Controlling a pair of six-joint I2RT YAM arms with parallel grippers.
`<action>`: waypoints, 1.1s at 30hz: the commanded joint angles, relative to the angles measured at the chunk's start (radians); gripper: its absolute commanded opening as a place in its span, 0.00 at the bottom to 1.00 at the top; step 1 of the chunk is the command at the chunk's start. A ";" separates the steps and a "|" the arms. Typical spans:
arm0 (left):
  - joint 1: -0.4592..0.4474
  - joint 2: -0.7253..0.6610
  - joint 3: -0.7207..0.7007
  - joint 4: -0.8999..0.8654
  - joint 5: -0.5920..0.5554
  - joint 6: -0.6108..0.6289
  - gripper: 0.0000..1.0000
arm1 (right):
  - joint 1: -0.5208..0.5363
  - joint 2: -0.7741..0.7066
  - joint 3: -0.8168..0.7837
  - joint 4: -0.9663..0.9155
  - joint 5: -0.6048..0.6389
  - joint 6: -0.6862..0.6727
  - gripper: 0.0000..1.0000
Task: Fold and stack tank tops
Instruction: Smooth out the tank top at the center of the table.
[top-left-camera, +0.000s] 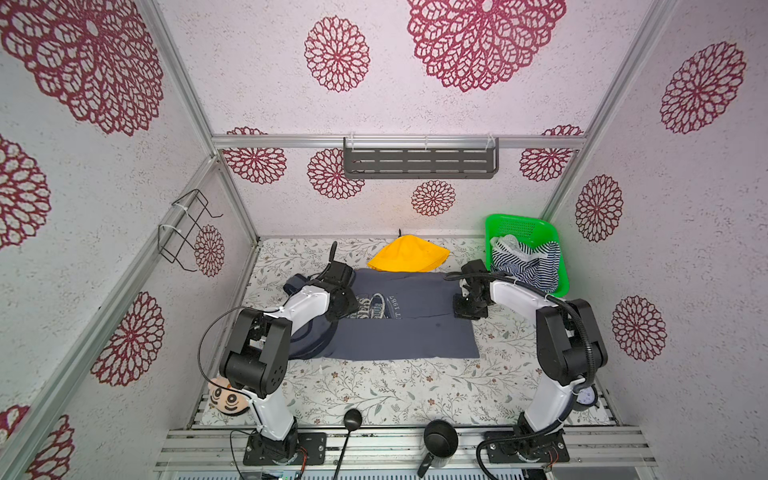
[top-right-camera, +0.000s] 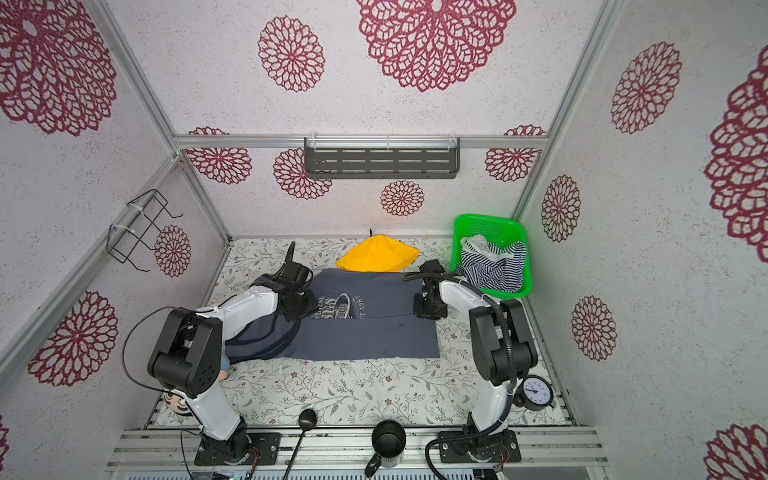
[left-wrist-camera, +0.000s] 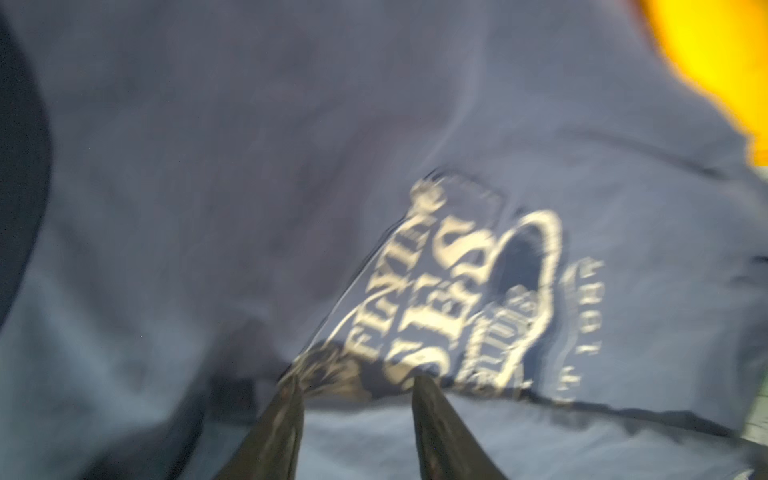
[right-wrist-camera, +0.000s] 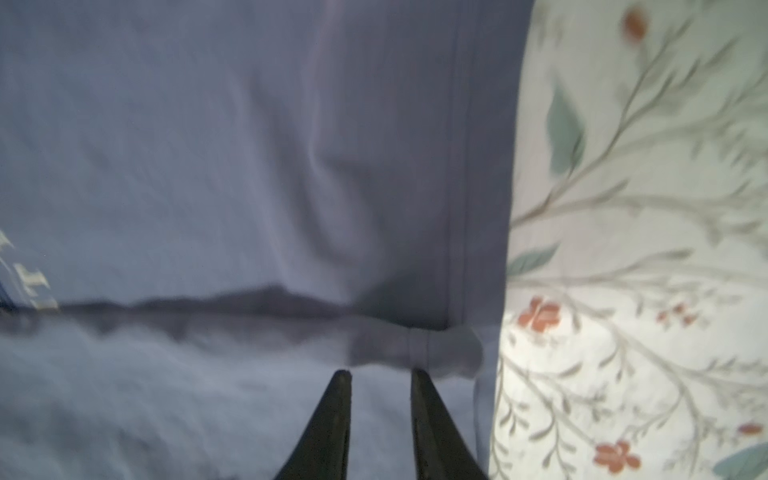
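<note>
lying crosswise: grey tank top (top-left-camera: 407, 336), straps left, hem right | left end effector (left-wrist-camera: 358, 382) parted | right end effector (right-wrist-camera: 380, 374) narrowly parted

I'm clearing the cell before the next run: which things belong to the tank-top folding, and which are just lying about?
Job: grey-blue tank top; striped tank top in green basket.
Lying about: yellow hat; doll head; ladle; black mug; clock.

Both top views are bright, evenly lit, bowed at the edges; wrist views look dimmer, the grey-blue tank top (left-wrist-camera: 216, 158) blurred.
</note>
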 joint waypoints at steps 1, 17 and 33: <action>0.026 0.025 0.028 0.023 -0.021 0.040 0.48 | -0.009 0.019 0.053 -0.021 0.034 -0.030 0.28; -0.010 -0.221 -0.231 -0.005 -0.104 -0.021 0.63 | -0.021 -0.129 -0.220 0.086 0.016 -0.003 0.26; 0.128 -0.548 -0.487 -0.170 -0.120 -0.055 0.66 | 0.089 -0.195 -0.319 0.145 -0.113 0.077 0.24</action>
